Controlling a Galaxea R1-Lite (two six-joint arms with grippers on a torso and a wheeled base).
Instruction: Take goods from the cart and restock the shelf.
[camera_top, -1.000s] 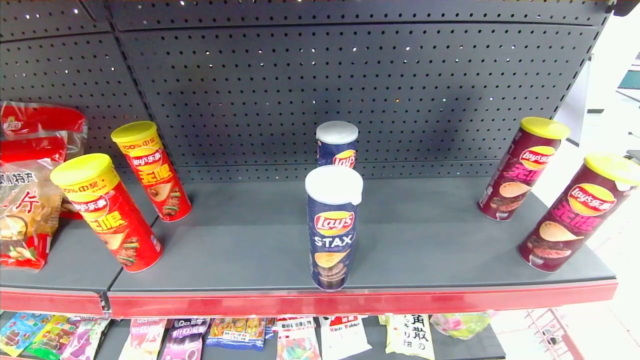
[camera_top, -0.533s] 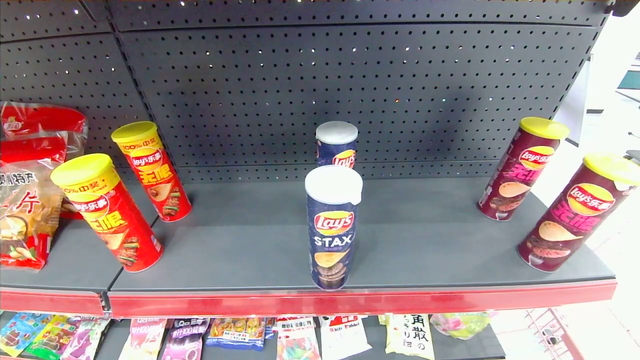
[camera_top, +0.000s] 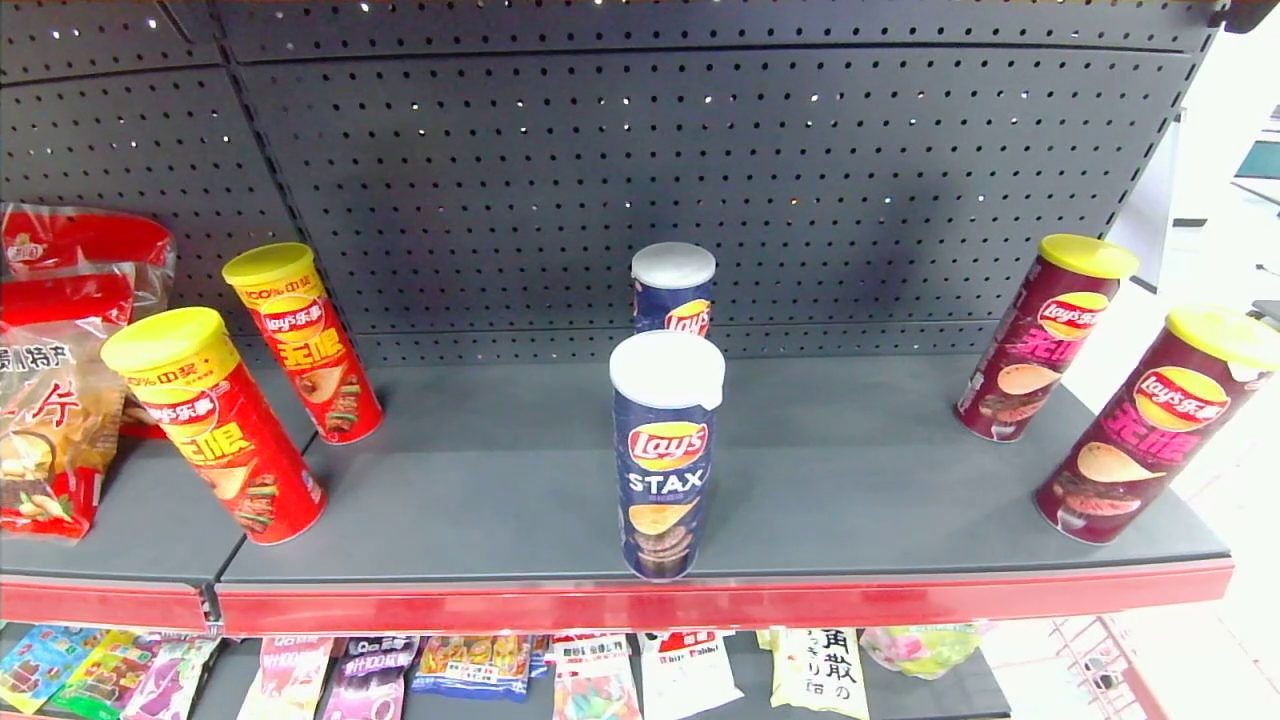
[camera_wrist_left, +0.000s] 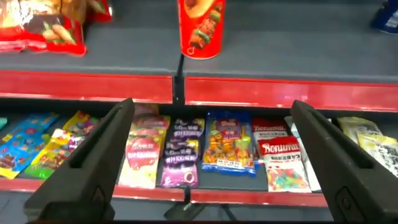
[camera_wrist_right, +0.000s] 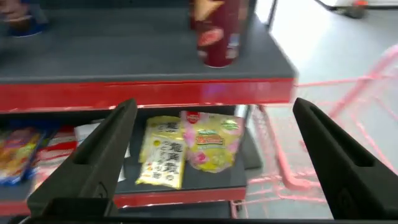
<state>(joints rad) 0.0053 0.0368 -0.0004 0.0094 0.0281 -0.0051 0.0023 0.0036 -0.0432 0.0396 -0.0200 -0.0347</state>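
Straight ahead, from my head: the shelf (camera_top: 800, 480) carries six upright cans in three pairs, each pair one behind the other. Two red cans (camera_top: 215, 430) stand at my left, two blue cans (camera_top: 665, 455) in the middle, and two maroon cans (camera_top: 1140, 430) at my right, the front one close to the shelf's end. Snack bags (camera_top: 60, 400) lie at the far left. Packets (camera_top: 600, 675) line the lower shelf, and a corner of the pink wire cart (camera_top: 1090, 650) shows low at my right.

Down at my left wrist: my left pincer (camera_wrist_left: 211, 106) hangs in front of the shelf's red lip, both fingers spread wide with nothing between them. A red can stands just above, near the seam between two shelf boards, and the bags lie off to one side. Rows of packets fill the lower shelf behind my fingers.

Over at my right wrist: my right pincer (camera_wrist_right: 214, 102) is likewise spread wide and grips nothing. A maroon can stands on the shelf near its end. Packets lie below it, and the cart stands just past the shelf's end, on the floor.
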